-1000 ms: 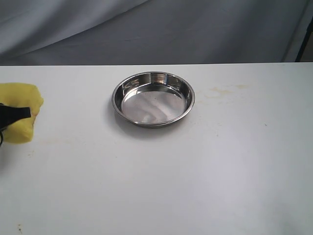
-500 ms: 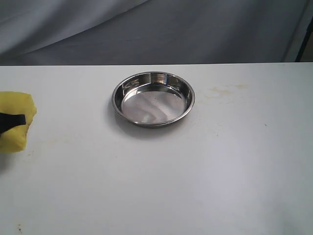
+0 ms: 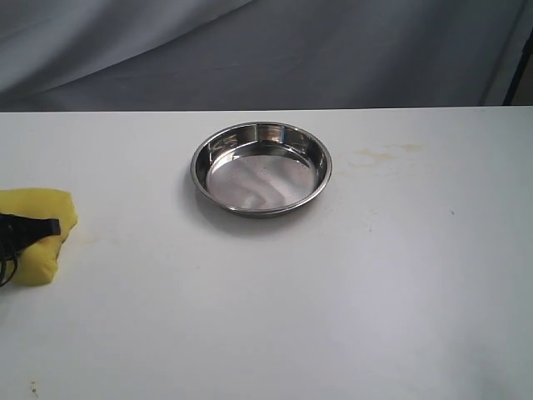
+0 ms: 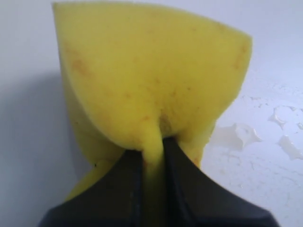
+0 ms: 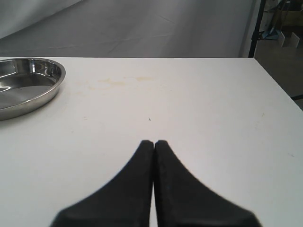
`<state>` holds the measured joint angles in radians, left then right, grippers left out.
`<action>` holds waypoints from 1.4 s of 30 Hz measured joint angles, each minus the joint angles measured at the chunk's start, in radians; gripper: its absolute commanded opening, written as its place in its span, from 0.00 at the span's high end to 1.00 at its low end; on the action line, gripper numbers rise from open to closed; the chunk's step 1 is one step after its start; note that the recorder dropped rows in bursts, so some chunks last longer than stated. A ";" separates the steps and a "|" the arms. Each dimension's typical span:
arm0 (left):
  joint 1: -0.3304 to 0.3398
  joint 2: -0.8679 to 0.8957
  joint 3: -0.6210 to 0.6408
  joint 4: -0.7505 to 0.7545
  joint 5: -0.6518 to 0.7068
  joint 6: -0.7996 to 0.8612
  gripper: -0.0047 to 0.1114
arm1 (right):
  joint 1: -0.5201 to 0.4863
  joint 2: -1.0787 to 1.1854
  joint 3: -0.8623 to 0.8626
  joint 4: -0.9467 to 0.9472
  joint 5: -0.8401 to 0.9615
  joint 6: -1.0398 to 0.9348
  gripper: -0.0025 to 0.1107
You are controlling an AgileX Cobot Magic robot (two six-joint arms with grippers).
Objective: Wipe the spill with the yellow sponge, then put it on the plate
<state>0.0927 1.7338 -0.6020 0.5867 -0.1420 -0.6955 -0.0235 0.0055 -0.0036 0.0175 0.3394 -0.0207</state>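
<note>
Sponge: yellow sponge [image 3: 37,246] at far left edge of ext. view, low at tabletop, well apart from plate. Contact w/ surface not certain.
Sponge face: in L wrist view [image 4: 151,80] broad, bulging above the grip, creased where pinched. Orange-brown specks scattered on foam.
L gripper [image 4: 152,149]: clamped on yellow sponge, nearly closed, thin fold of foam squeezed between black fingers [image 4: 125,179]. In ext. view [image 3: 46,226] only one dark finger visible across sponge, rest cut off by frame edge.
Wet patches [image 4: 236,137]: clear-looking droplets and film on table just beside sponge, L wrist view only. No colour discernible.
Plate [image 3: 250,187]: round, shiny steel, upright, approx. centre-rear of table, nothing inside. Also at edge of R wrist view [image 5: 49,90].
R gripper [image 5: 154,143]: fully closed, tips pressed together, nothing held. Above bare table, apart from plate.
Stain [image 3: 383,154]: faint yellowish dried mark, right of plate in ext. view, not touching it.
Table [image 3: 350,317]: white, flat.
Backdrop [image 3: 250,50]: grey cloth behind rear edge.
</note>
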 measured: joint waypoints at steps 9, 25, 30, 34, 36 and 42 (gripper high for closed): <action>-0.043 0.006 0.000 0.000 -0.046 -0.027 0.96 | 0.000 0.000 0.000 0.000 0.000 0.000 0.98; -0.389 0.010 0.000 0.022 -0.075 -0.033 0.96 | 0.000 0.000 0.000 0.000 0.000 0.000 0.98; -0.434 0.010 0.000 0.042 -0.116 -0.038 0.96 | 0.000 0.000 0.000 0.000 0.000 0.000 0.98; -0.436 0.008 0.000 0.121 -0.155 -0.109 0.96 | 0.000 0.000 0.000 0.000 0.000 0.000 0.98; -0.436 0.008 0.000 0.147 -0.157 -0.128 0.96 | 0.000 0.000 0.000 0.000 0.000 0.000 0.98; -0.429 0.008 0.000 0.156 -0.087 -0.105 0.96 | 0.000 0.000 0.000 0.000 0.000 0.000 0.98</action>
<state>-0.3363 1.7420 -0.6020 0.7427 -0.2289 -0.8005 -0.0235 0.0055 -0.0036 0.0175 0.3394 -0.0207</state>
